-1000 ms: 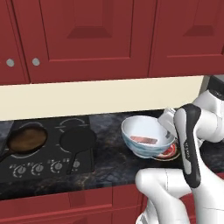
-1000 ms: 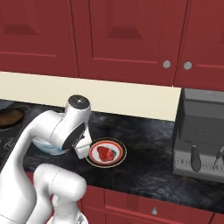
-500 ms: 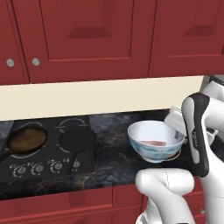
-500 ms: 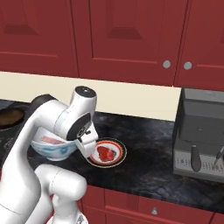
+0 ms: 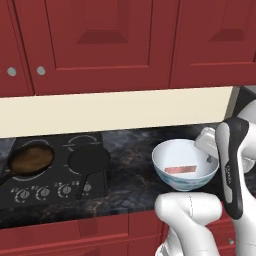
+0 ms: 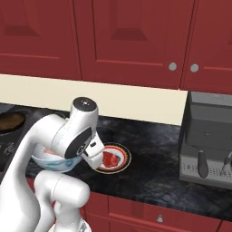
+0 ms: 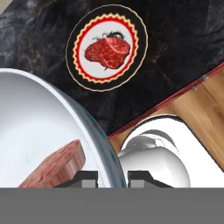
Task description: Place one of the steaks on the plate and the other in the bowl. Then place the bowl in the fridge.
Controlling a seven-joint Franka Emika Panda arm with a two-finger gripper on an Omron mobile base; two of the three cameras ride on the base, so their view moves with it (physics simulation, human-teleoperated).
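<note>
Bowl (image 5: 185, 170) lifted higher off counter (image 5: 130, 150), tool (image 7: 112, 176) clamped on its rim, steak (image 7: 57, 168) inside, plate (image 7: 106, 47) and pans (image 5: 85, 160) nearby

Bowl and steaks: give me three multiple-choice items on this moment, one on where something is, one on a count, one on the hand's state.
1. Where is the steak that is not in the bowl?
A. in a frying pan
B. on the plate
C. on the bare counter

2. How many frying pans sit on the stove?
A. one
B. two
C. three

3. What is the hand doing?
A. hanging open above the plate
B. shut on the bowl's rim
C. shut on a cabinet knob

Answers:
1 B, red meat lies on the patterned plate.
2 B, one browned pan and one black pan.
3 B, the fingertips straddle the bowl's wall.
</note>
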